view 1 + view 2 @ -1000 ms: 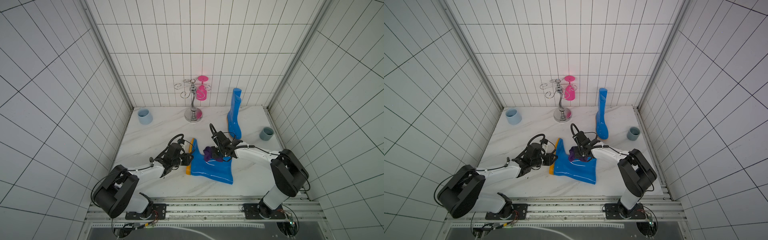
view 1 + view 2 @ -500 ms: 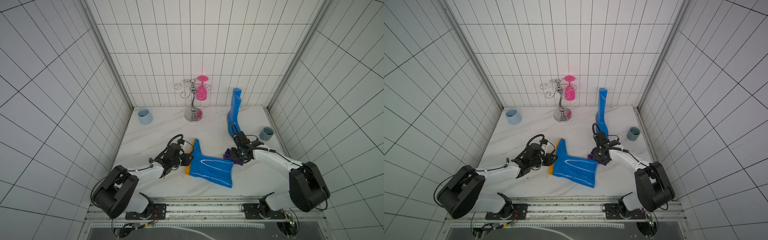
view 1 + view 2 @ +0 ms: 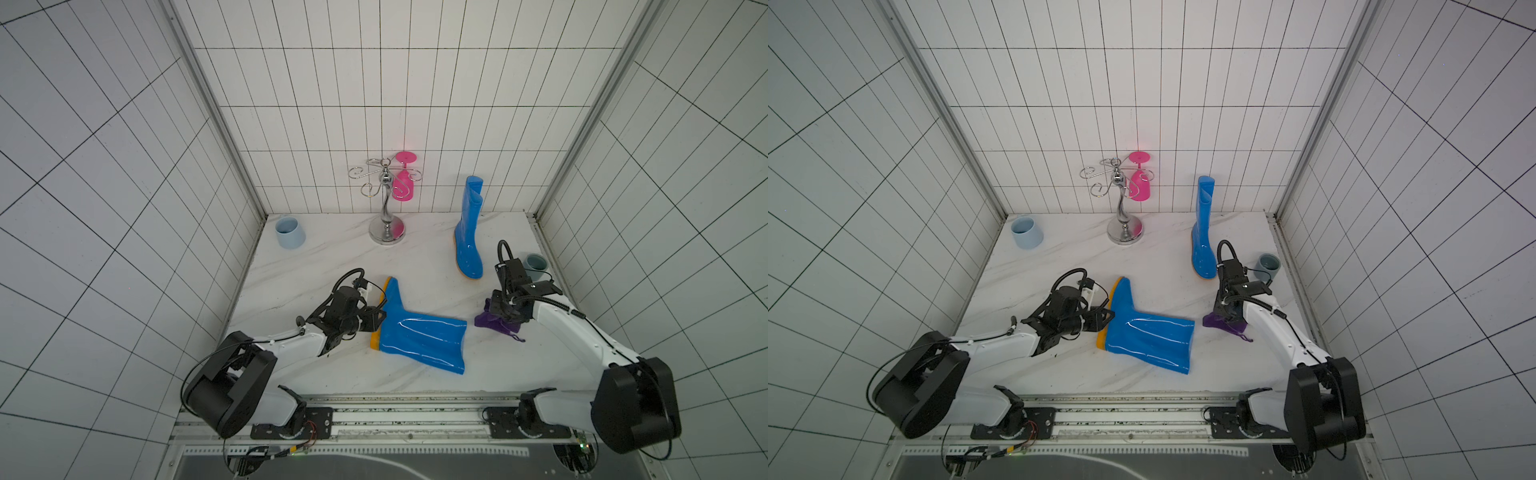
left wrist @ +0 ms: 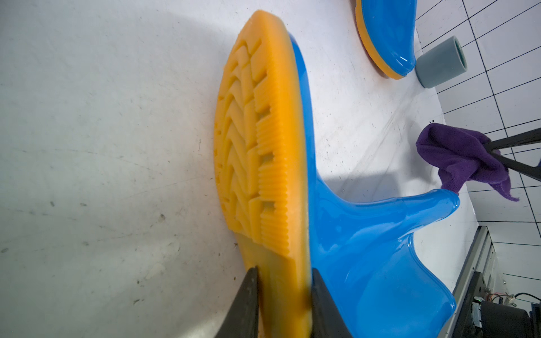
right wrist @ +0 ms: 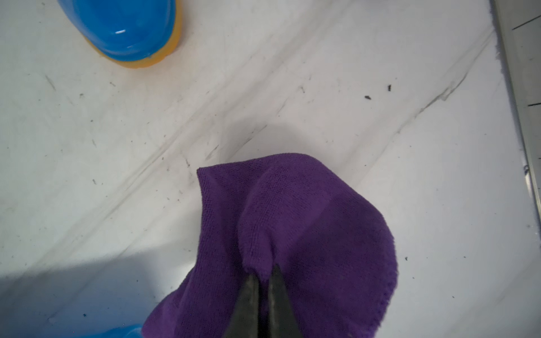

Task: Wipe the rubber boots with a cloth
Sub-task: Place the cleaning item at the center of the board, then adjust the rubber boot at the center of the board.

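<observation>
Counted: one lying boot (image 3: 419, 340) on its side mid-table, its sole clamped at the arch by the left gripper (image 3: 374, 322); one upright boot (image 3: 469, 237) near the back; one cloth (image 3: 490, 326) pinched in the closed right gripper (image 3: 500, 313), just beside the lying boot's open top; a pale cup (image 3: 289, 232), a grey cup (image 3: 535, 263), one stand (image 3: 386, 208), one pink glass (image 3: 404, 183). Only the left wrist view shows the tread (image 4: 248, 140) and a finger on each face of the sole; only the top views show stand, glass and pale cup.
</observation>
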